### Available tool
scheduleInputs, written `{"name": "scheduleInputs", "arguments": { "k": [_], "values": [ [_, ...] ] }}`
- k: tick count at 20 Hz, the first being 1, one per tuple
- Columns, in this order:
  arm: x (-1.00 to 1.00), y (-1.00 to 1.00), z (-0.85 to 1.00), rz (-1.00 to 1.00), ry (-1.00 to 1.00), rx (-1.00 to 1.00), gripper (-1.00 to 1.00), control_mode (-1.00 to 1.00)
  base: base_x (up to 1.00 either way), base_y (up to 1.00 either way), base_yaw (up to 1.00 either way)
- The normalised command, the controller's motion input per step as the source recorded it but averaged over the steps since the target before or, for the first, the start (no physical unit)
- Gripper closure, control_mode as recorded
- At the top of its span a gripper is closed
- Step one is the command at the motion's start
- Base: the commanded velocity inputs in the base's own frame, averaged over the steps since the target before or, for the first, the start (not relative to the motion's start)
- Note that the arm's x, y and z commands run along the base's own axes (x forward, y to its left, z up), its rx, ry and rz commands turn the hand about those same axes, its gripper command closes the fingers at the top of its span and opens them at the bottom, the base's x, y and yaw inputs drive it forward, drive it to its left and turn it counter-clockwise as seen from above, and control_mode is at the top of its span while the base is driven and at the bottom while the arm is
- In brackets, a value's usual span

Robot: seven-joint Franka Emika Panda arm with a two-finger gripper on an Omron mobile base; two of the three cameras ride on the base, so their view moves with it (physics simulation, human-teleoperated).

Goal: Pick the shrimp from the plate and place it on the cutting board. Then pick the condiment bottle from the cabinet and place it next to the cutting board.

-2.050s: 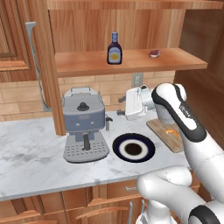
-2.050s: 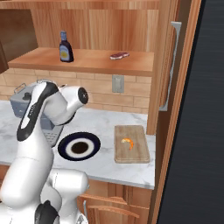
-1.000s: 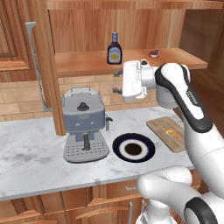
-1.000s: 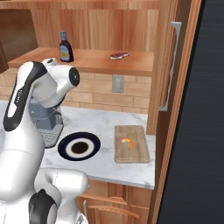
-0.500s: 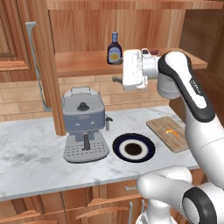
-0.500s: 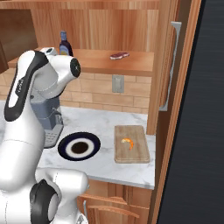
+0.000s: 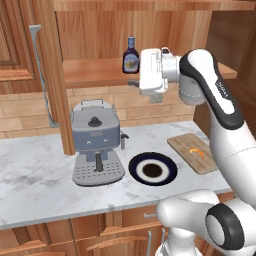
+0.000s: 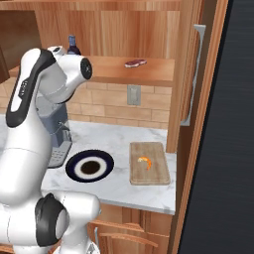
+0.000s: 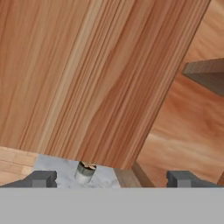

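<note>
A: Where do we stand with the shrimp (image 7: 197, 151)?

B: We see it lying on the cutting board (image 7: 186, 145), a small orange crescent near the board's middle. The board rests flat on the marble worktop (image 7: 35, 175), toward the right end, and the plate (image 7: 135, 170) sits just beside it on the left, apart from the board. In the right base view we find the same layout: shrimp (image 8: 144, 161) on the board (image 8: 149, 175), plate (image 8: 73, 165) to its left.

A: And the condiment bottle (image 7: 131, 56)?

B: We see it upright on the open shelf of the cabinet (image 7: 90, 75), near the front edge. In the right base view its dark cap and neck (image 8: 73, 45) just peek over the arm.

A: How is our end effector (image 7: 134, 84)?

B: Released. In the hand view we see both dark fingertips (image 9: 43, 178) spread wide near the bottom corners, nothing between them. In the left base view the hand is raised in front of the shelf edge, just right of and below the bottle, not touching it.

A: Anything else worth noting?

B: A grey coffee machine (image 7: 96, 142) stands on the worktop left of the plate, and a small dark red lump (image 8: 135, 63) lies on the shelf well right of the bottle.
</note>
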Motion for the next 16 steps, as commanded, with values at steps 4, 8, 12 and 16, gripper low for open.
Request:
{"name": "scheduleInputs", "arguments": {
  "k": [4,8,12,16],
  "values": [
    [0.15,-0.18,0.11,-0.08,0.00,0.00,-1.00,-1.00,0.00,0.00,0.00],
    [0.05,-0.24,0.09,-0.12,0.00,0.00,-1.00,-1.00,0.00,0.00,0.00],
    [0.00,-0.23,0.02,-0.14,0.00,0.02,-1.00,-1.00,0.00,0.00,0.00],
    [0.00,-0.17,0.02,-0.15,0.00,0.04,-1.00,-1.00,0.00,0.00,0.00]
  ]
}}
